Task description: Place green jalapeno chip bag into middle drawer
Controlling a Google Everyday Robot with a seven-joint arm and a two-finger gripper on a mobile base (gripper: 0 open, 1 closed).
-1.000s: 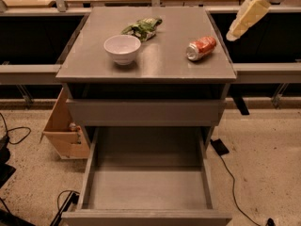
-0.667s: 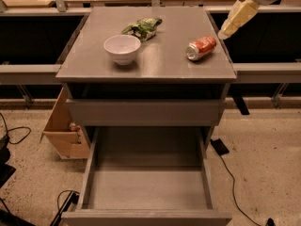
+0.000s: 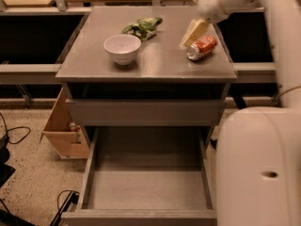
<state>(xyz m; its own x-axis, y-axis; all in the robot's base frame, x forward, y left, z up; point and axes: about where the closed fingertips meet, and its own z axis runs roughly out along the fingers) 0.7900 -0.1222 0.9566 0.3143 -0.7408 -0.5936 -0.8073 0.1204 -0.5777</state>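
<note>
The green jalapeno chip bag [image 3: 143, 27] lies on the far part of the grey cabinet top [image 3: 155, 62], behind the white bowl [image 3: 122, 48]. The middle drawer [image 3: 146, 187] is pulled out below, its flat floor bare. My gripper [image 3: 193, 34] hangs over the right side of the cabinet top, just left of the orange-red soda can [image 3: 201, 47] and well right of the chip bag. The white arm reaches in from the upper right.
A tan cardboard box [image 3: 63, 126] stands on the floor left of the cabinet. Cables [image 3: 14, 135] lie on the speckled floor at the left. My white arm body [image 3: 261, 168] fills the lower right. Dark shelves flank the cabinet on both sides.
The gripper has moved left and down from beyond the cabinet's right edge to over the top beside the soda can. The arm body now fills the lower right of the view.
</note>
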